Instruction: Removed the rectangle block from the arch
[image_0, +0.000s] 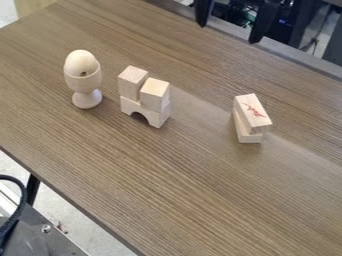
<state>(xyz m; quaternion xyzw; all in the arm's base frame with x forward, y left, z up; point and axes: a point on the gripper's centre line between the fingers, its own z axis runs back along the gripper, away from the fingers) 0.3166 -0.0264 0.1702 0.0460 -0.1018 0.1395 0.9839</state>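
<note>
The gripper (229, 33) hung at the far edge of the table (167, 195), its two fingers spread well apart with nothing between them, so it was released. It was well apart from the wooden pieces and touched none of them.

The arch (158, 118) stood on the table with its opening downward, and it carried two short blocks side by side, a left one (132, 85) and a right one (155, 95). The longer rectangle block (252, 112), with red marks on its top, lay well apart from the arch, to the right in the camera view. It rested on a lower block (249, 138), slightly askew to it.

If that marked piece was the one the task meant, the work looked finished: the block was off the arch, set down and out of the gripper's hold. Only backing the arm away could have been left. The short blocks, however, were somewhat boxy too, and if either was the one meant, its lift and placement remained to be done. The first reading seemed likelier, given the marked block's plainly oblong shape. An egg (81, 62) sat upright in its cup (87, 86), apart from the arch.
</note>
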